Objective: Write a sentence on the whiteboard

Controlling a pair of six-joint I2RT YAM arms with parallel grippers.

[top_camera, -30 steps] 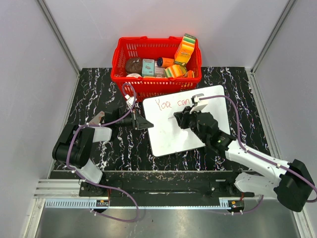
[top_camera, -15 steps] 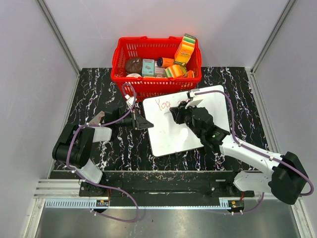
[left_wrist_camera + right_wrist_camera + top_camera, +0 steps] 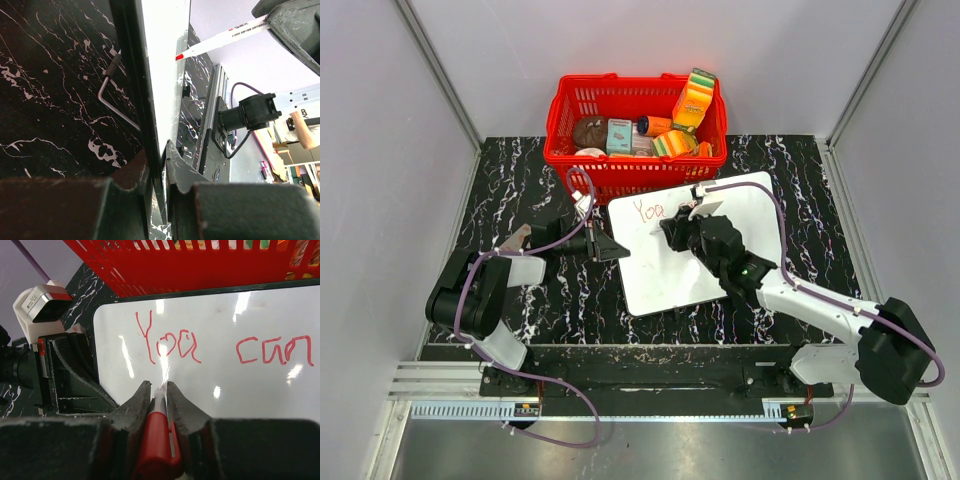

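The whiteboard [image 3: 660, 275] lies tilted on the black marble table, in front of the basket. My left gripper [image 3: 613, 247] is shut on its left edge; the left wrist view shows the board [image 3: 165, 60] edge-on between that gripper's [image 3: 157, 155] jaws. My right gripper [image 3: 670, 230] hovers over the board's upper left, shut on a red-and-white marker [image 3: 160, 440] whose tip [image 3: 179, 57] points at the surface. In the right wrist view the sentence [image 3: 170, 342] reads "You can" in red on the board [image 3: 240, 385], just beyond the right gripper [image 3: 158, 386].
A red basket [image 3: 620, 165] full of packets and a bottle stands right behind the board. A bent metal rod [image 3: 112, 95] lies on the table beside the board's edge. Grey walls close in the table on the left, back and right.
My right gripper has carried the marker leftward across the board, from beside "can" to just below "You". The left gripper and the board have stayed still.
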